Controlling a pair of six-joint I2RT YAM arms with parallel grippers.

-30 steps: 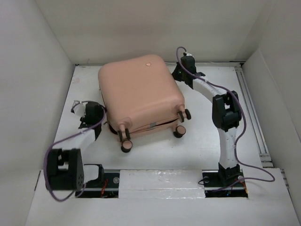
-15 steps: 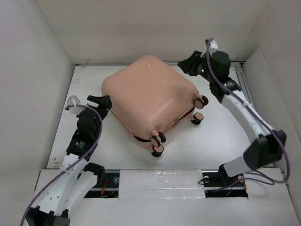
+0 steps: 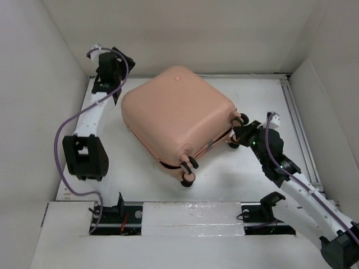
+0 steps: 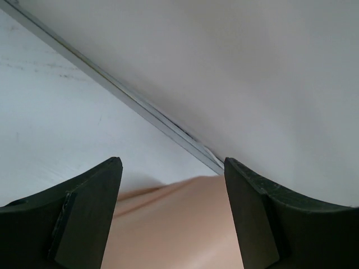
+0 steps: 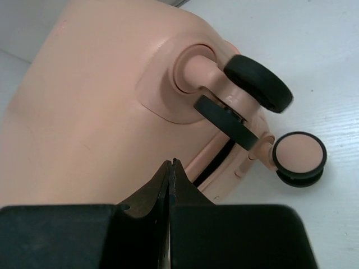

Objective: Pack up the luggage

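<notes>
Salmon-pink luggage [image 3: 176, 120] lies closed, flat on the tabletop [image 3: 224, 174]; packing looks largely done, though zipping is unconfirmed. Left gripper [image 4: 171, 163] jaws are apart to the left of its far corner; right gripper [image 5: 170, 168] jaws are together beside the wheels [image 5: 258, 84].

- No word, number or brand name can be read in any of the three views.
- The luggage [image 3: 174, 120] carries one small reddish mark [image 3: 177, 78] on its shell, in the upper middle of the top view. It is perhaps a logo, but it is too small to show any letters.
</notes>
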